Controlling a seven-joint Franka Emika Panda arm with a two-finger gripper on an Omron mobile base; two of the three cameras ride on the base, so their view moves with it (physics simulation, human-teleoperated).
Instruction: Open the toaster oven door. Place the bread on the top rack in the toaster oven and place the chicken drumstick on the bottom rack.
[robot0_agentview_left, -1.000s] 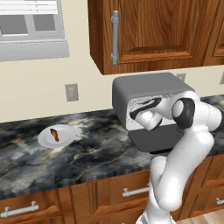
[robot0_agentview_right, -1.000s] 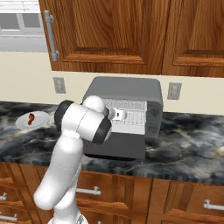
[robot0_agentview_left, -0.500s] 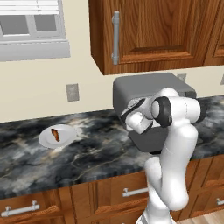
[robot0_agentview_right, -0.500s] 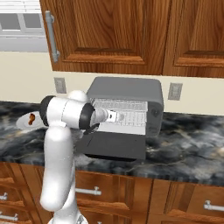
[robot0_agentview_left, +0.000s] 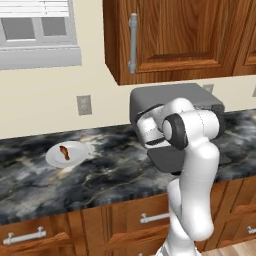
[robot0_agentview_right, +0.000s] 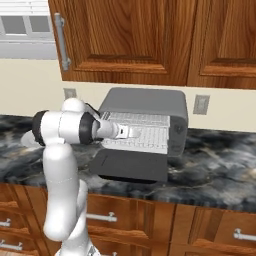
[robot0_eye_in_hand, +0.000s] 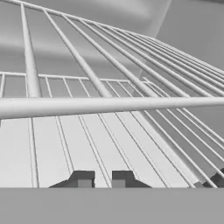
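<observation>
End effector (robot0_eye_in_hand: 101, 179) sits inside the oven (robot0_agentview_right: 145, 105) among the rack wires (robot0_eye_in_hand: 109, 105); I see its tips slightly apart, gripping nothing.

We see the arm rising from its base, bending at the elbow and reaching forward with the forearm near level; the wrist is turned so the hand points away from the base; the gripper (robot0_eye_in_hand: 101, 178) shows two dark fingertips (robot0_eye_in_hand: 83, 178) side by side, slightly apart, with a narrow gap, nothing between them.
</observation>
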